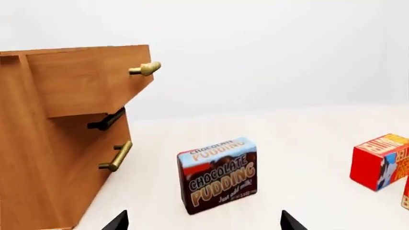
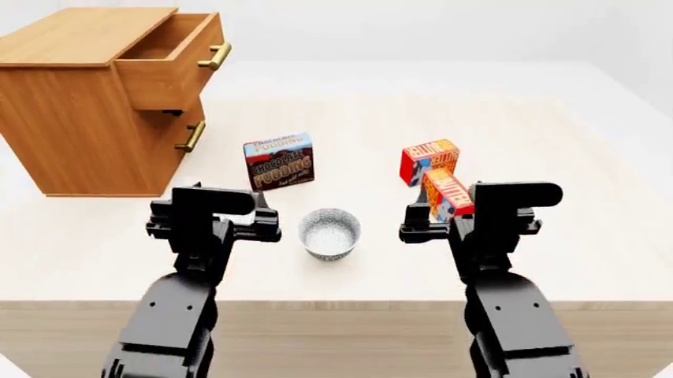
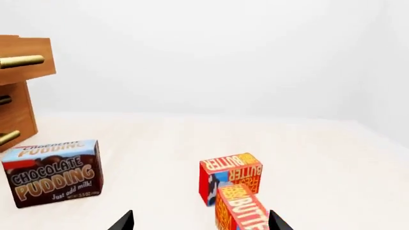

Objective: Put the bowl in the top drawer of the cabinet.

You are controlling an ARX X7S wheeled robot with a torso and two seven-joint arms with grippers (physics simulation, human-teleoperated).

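A small round white bowl with fine blue-grey speckles is shown upright on the pale wooden table, near its front edge, between the two black arms and touched by neither. The left gripper and the right gripper are held above the table on either side of the bowl; in each wrist view only two dark fingertips are seen, set well apart, so both pairs of jaws are spread and nothing is pinched. The boxy light brown wooden cabinet stands at the far left, its top drawer with a brass bar handle pulled out. A brown chocolate pudding box stands between cabinet and bowl. Two red butter boxes lie before the right gripper.
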